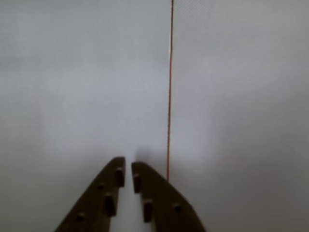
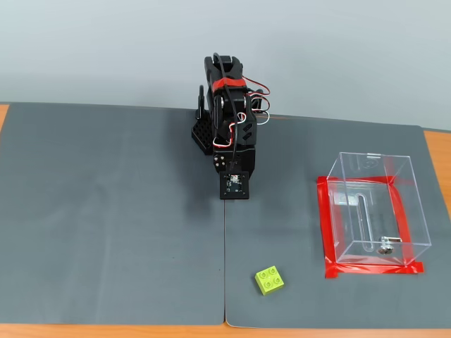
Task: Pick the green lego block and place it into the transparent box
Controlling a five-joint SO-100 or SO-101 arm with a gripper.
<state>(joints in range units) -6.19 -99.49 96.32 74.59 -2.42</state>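
The green lego block (image 2: 269,279) lies on the grey mat near the front edge, a little right of the mat seam. The transparent box (image 2: 413,211) stands empty at the right, inside a red tape outline (image 2: 327,232). The arm (image 2: 229,120) is folded up at the back centre, far from both. In the wrist view my gripper (image 1: 128,165) enters from the bottom with its two dark fingers almost touching and nothing between them, over bare grey mat. Block and box are out of the wrist view.
Two grey mats (image 2: 106,232) cover the table and meet at a seam (image 2: 224,282) running forward from the arm. A thin red line (image 1: 169,96) runs vertically in the wrist view. Orange table edge (image 2: 141,331) shows along the front.
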